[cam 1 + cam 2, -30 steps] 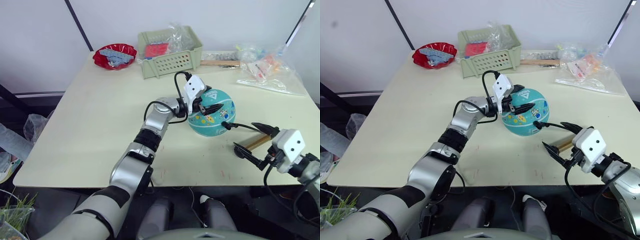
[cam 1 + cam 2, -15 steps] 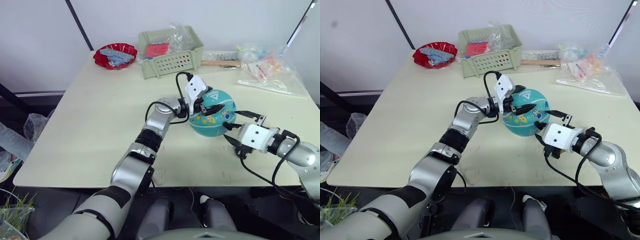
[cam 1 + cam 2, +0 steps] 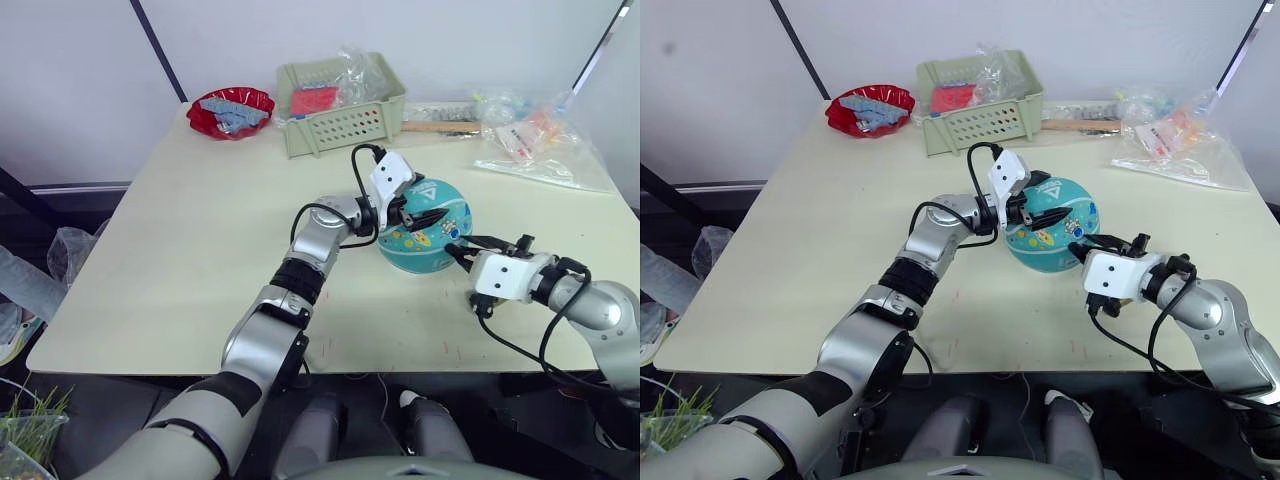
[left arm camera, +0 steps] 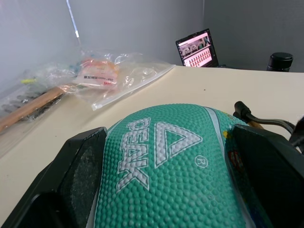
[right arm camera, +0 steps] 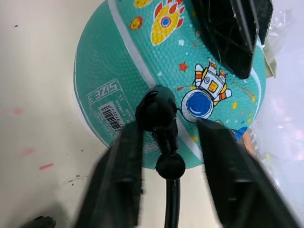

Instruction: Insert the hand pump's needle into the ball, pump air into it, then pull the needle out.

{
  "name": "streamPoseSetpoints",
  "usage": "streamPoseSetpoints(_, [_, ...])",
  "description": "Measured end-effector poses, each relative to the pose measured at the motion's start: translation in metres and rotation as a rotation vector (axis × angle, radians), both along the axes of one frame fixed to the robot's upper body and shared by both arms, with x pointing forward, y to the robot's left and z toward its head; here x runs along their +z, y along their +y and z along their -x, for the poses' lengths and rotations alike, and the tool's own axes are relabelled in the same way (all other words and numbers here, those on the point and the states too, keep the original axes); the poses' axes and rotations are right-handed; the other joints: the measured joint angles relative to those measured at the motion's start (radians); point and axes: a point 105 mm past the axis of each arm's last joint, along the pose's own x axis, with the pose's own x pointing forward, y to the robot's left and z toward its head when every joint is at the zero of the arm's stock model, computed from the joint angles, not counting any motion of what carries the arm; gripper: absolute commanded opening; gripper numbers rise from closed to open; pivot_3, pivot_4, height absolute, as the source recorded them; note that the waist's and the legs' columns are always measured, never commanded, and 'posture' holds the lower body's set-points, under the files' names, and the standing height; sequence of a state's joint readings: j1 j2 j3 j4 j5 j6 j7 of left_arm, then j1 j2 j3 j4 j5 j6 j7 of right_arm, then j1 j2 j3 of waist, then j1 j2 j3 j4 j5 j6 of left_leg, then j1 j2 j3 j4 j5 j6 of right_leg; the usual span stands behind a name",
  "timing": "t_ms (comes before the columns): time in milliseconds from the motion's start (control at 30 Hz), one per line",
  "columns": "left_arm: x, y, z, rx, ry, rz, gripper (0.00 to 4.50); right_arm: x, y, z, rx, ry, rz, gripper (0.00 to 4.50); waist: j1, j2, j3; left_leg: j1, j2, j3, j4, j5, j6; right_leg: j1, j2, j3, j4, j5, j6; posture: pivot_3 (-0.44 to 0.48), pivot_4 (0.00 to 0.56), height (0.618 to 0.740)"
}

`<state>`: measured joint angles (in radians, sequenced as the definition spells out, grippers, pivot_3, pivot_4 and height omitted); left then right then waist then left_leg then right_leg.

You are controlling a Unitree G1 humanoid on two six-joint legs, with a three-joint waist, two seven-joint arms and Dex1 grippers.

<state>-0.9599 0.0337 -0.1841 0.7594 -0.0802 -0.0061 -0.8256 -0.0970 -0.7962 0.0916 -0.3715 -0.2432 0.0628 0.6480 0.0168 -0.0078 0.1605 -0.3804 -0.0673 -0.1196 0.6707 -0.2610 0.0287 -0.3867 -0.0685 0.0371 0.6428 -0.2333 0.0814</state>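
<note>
The teal ball (image 3: 425,240) with cartoon prints rests on the table's right half. My left gripper (image 3: 418,214) stands wide open over its top, one finger (image 4: 80,175) on each side of the white triangle logo. The needle's black fitting (image 5: 158,116) sits pressed into the ball's side, and the pump's black hose (image 5: 172,204) trails away from it. My right gripper (image 3: 468,250) has closed in on that fitting, a blurred finger (image 5: 121,175) on either side. A bronze sliver of the hand pump (image 4: 255,124) shows behind the hose; the rest is hidden by my right gripper.
A green basket (image 3: 340,100) and a red bowl (image 3: 230,110) stand at the table's far edge. A wooden stick (image 3: 440,126) and clear plastic bags (image 3: 535,140) lie at the far right. A laptop (image 4: 195,47) sits beyond the table.
My right gripper moved in from the table's right side to the ball's side, and its fingers narrowed around the needle's fitting. The left gripper and the ball stayed put.
</note>
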Motion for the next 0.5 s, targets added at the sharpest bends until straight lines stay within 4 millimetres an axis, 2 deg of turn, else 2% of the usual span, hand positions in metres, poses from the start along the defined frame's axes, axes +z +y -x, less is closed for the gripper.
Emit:
streamPoseSetpoints(33, [-0.0002,0.0005,-0.0001,0.001,0.000,-0.001,4.50,-0.0014,0.0012,0.0003,0.003,0.002,0.002,0.13,-0.001,0.000,0.000,0.000,0.000,0.000,0.000,0.000,0.000,0.000,0.000,0.000,0.000,0.000,0.000,0.000,0.150,0.740])
streamPoseSetpoints(67, [-0.0004,0.0007,-0.0002,0.001,0.001,-0.001,4.50,-0.0016,0.0016,0.0000,0.002,0.000,0.002,0.09,-0.001,0.000,0.000,0.000,0.000,0.000,0.000,0.000,0.000,0.000,0.000,0.000,0.000,0.000,0.000,0.000,0.150,0.740])
streamPoseSetpoints(500, [-0.0022,0.0008,-0.0015,0.020,-0.003,-0.007,4.50,-0.0031,0.0002,0.0005,-0.004,-0.001,-0.053,0.09,-0.001,0.000,0.000,0.001,0.000,0.000,0.000,0.000,0.000,0.001,0.000,0.000,0.000,0.000,0.001,0.000,0.150,0.740])
